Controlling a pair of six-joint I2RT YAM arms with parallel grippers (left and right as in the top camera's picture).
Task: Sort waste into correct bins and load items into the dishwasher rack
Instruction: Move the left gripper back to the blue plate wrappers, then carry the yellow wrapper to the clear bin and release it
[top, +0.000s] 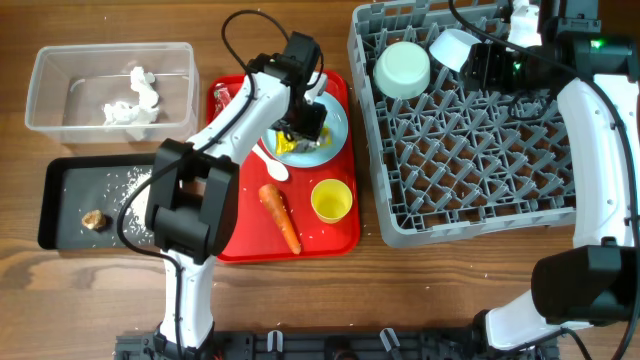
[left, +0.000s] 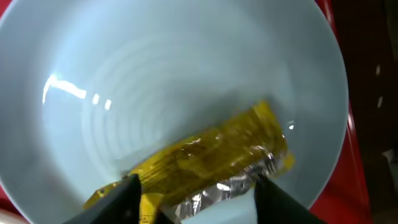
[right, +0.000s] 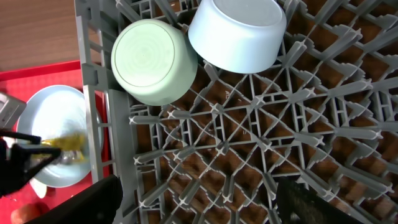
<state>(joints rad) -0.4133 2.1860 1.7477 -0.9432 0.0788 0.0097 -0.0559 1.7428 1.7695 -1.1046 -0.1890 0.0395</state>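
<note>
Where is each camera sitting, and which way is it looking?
Overhead: above the table, facing straight down; both arms show.
Left wrist: on the left arm, looking down into the blue plate at the yellow wrapper; the left end effector shows below.
Right wrist: on the right arm, looking down at two bowls in the rack; the right end effector shows below.
Shared: plate and wrapper appear in all three.

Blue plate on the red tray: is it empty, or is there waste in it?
Not empty: a yellow wrapper lies in the plate, between the fingers of the left gripper.
</note>
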